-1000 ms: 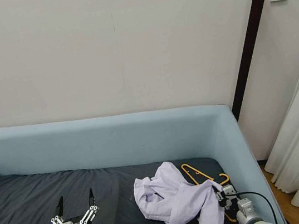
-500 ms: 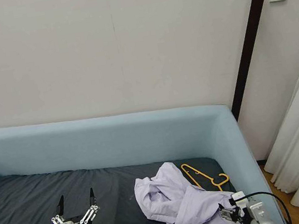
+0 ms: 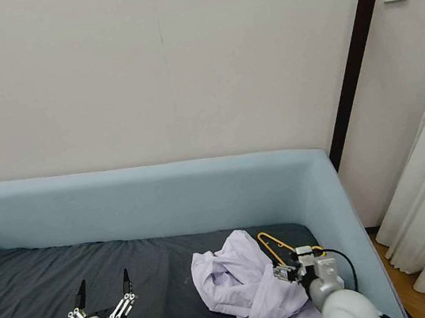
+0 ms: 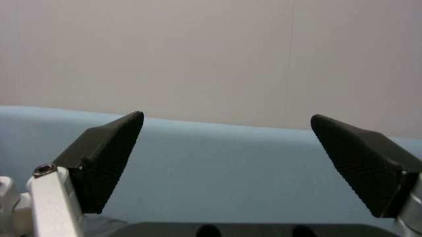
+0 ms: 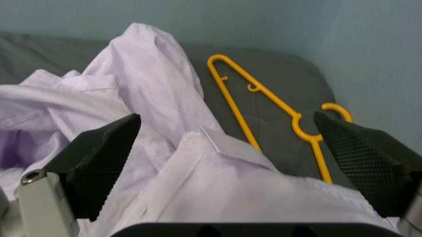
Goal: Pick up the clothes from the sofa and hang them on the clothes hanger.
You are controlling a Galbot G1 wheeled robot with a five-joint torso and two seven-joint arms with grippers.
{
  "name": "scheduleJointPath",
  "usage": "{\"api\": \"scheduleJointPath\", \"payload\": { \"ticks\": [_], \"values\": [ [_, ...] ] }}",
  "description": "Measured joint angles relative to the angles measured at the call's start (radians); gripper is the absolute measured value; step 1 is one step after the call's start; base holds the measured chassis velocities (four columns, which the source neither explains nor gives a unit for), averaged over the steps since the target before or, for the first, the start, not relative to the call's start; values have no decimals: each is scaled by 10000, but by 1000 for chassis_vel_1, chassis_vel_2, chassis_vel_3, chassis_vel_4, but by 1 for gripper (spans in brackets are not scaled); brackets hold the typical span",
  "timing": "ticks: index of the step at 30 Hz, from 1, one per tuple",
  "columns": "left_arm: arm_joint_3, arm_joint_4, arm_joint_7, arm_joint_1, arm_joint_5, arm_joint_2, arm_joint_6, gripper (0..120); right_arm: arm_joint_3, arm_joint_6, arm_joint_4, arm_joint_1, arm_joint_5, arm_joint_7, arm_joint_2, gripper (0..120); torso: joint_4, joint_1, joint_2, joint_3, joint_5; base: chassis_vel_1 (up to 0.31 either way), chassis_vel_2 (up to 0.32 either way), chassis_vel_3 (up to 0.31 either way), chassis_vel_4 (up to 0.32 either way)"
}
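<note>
Moved forward since half a second ago, my right gripper (image 3: pixel 289 269) hovers with fingers spread wide over the near edge of the crumpled lilac shirt (image 3: pixel 232 278). The shirt lies on the sofa's (image 3: pixel 163 200) dark seat, overlapping the yellow hanger (image 3: pixel 276 244). My left gripper (image 3: pixel 103 280), likewise spread, waits well apart.

Head view: set high, facing forward and down across the sofa (image 3: pixel 163 202) to the wall (image 3: pixel 144 73).
Left wrist view: set low and level, looking past the left claw (image 4: pixel 227 116) at the backrest and wall.
Right wrist view: close above the shirt (image 5: pixel 151 98) and hanger (image 5: pixel 270 98), both also visible in the head view.
</note>
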Motion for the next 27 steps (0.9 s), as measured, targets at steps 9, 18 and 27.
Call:
{"api": "scheduleJointPath", "payload": {
  "ticks": [9,18,27],
  "values": [
    [-207,75,-1,38,14,-55,3,100,-1340,19,-2647,1332,-1909,1036,1574,100,-1,0,0,0,-4,0,0,0,0],
    [-383,168,-15,143,-35,-119,-193,100,-1817,164,-4822,1234,-3346,1677,3099,100,-2,0,1,-2,-2,0,0,0,0],
    [-348,227,-24,133,-30,-157,-267,100,-1903,146,-5427,955,-4142,2022,3481,100,-2,0,1,-1,1,0,0,0,0]
  ]
}}
